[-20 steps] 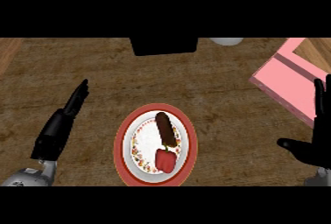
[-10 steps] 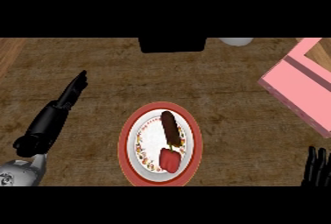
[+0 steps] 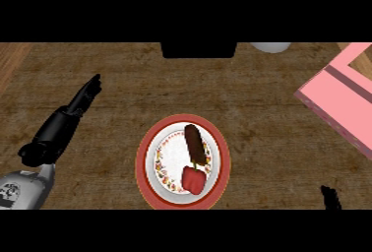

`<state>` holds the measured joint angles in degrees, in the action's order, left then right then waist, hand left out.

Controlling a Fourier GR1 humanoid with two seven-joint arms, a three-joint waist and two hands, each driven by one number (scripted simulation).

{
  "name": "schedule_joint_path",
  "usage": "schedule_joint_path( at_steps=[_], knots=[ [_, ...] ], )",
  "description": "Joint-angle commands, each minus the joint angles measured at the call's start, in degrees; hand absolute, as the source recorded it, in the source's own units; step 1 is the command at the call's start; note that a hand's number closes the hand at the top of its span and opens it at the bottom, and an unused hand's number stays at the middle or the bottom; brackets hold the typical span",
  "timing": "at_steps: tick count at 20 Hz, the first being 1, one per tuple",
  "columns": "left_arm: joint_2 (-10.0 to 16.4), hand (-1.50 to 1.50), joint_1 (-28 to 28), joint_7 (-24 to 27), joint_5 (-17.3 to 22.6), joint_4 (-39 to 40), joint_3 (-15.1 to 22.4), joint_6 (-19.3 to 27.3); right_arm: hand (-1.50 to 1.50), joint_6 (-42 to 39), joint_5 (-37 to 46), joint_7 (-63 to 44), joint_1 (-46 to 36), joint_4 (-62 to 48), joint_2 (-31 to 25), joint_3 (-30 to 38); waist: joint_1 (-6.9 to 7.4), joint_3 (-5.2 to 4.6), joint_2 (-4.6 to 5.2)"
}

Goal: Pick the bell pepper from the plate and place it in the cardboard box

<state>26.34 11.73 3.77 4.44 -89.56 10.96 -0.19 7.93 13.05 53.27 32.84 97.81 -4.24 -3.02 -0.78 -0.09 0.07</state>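
On the table (image 3: 276, 147) a pink box (image 3: 341, 98) lies up-right of the plate (image 3: 149, 157), the left hand (image 3: 69, 115) rests left of it with fingers (image 3: 88, 91) straight and pressed together, the bell pepper (image 3: 193, 180) sits on the plate's near end, and the right hand (image 3: 330, 198) barely shows lower right, so I cannot tell its state.

No legible text, number or brand found. One dark marking (image 3: 9, 191) on the grey forearm (image 3: 27, 184), behind the fingers (image 3: 87, 91) of the left hand (image 3: 59, 127), is unreadable.
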Motion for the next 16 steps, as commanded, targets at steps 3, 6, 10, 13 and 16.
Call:
schedule_joint_path(
  at_steps=[3,6,10,13,16],
  knots=[
    [-2.7,0.0,-0.95,0.9,-2.06,-0.34,2.24,0.33,-1.5,3.52,15.8,-16.19,4.31,14.3,-1.54,-8.78,0.79,-0.07,-0.02],
    [-1.51,0.0,0.09,0.91,-1.44,0.81,0.27,-1.05,-1.5,5.76,25.4,-22.62,9.54,19.11,0.48,-15.03,0.47,-0.06,0.01],
    [-2.62,0.0,0.55,1.47,-2.6,1.95,0.17,-1.23,-1.5,1.96,32.15,-32.74,11.15,24.14,-0.23,-19.23,0.42,0.0,-0.04],
    [-2.53,0.0,2.66,1.84,-2.98,4.61,-1.5,-1.99,-1.5,2.7,40.21,-39.46,10.77,23.96,4.02,-27.5,0.34,0.01,-0.02],
    [-1.01,0.0,1.35,4.31,-1.23,5.48,-4.52,-5.42,-1.5,-0.6,39.93,-44.02,9.99,26.62,2.57,-28.49,0.48,0.04,-0.02]
  ],
)
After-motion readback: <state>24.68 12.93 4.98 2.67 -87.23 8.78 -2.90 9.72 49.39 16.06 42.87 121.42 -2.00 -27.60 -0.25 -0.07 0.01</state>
